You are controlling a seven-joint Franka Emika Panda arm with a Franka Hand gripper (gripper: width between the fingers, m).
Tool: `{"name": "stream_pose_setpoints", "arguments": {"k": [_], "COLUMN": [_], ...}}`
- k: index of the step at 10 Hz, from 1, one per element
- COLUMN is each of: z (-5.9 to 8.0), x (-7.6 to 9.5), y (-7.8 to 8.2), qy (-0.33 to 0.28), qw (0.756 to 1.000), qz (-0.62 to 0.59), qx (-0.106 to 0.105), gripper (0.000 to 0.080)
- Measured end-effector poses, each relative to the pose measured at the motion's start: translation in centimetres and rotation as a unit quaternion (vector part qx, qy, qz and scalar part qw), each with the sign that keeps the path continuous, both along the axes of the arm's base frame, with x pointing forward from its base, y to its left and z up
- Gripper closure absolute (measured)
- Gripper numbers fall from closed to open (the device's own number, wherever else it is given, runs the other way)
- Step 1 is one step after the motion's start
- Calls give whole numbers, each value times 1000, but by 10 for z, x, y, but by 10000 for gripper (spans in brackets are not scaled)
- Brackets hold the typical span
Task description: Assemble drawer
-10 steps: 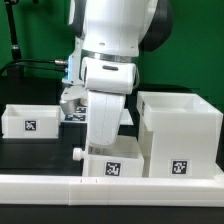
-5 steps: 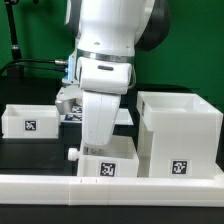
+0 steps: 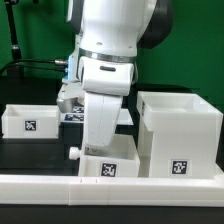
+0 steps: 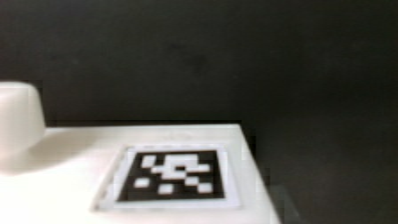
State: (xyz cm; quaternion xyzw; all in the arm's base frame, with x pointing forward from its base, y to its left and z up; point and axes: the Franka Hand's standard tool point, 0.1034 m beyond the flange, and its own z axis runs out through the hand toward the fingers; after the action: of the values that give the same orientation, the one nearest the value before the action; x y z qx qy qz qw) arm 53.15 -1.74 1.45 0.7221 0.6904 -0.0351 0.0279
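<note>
Drawer housing (image 3: 180, 132) stands on the table (image 3: 40, 150) at the exterior view's right with its open side up and nothing slid into it, so I judge the assembly to be at an early stage: both knobbed trays are still outside it. The far tray (image 3: 28, 120) sits well apart at the exterior view's left. The near tray (image 3: 108, 166), its knob (image 3: 75, 154) pointing to the exterior view's left, lies just beside the housing and behind the long white rail (image 3: 50, 186); whether it touches the housing I cannot tell. The arm (image 3: 100, 100) hangs right over this near tray, and its bulk hides the jaws. The wrist view shows only a tag (image 4: 175, 172) on a white surface close under the camera and a blurred white shape (image 4: 15, 120) at the edge, so I cannot tell whether the jaws are released or clenched on the tray. What seems left is lining up each tray with the housing and pushing it in. Against a second ago, the near tray, its knob and the arm's lower link sit slightly further toward the exterior view's left; against half a second ago almost nothing differs. The housing, far tray and rail are unchanged.
</note>
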Motion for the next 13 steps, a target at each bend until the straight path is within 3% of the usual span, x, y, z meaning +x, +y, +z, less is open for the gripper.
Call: {"name": "stream_pose_setpoints", "arguments": {"k": [6, 7, 12, 13], "z": [0, 5, 1, 1], "x": [0, 2, -2, -2], "y": [0, -5, -22, -16], "qy": [2, -21, -16, -16], "qw": [1000, 1000, 1000, 1000], "qz": [4, 13, 16, 12], "qx": [1, 7, 12, 13], "gripper": [755, 755, 755, 755]}}
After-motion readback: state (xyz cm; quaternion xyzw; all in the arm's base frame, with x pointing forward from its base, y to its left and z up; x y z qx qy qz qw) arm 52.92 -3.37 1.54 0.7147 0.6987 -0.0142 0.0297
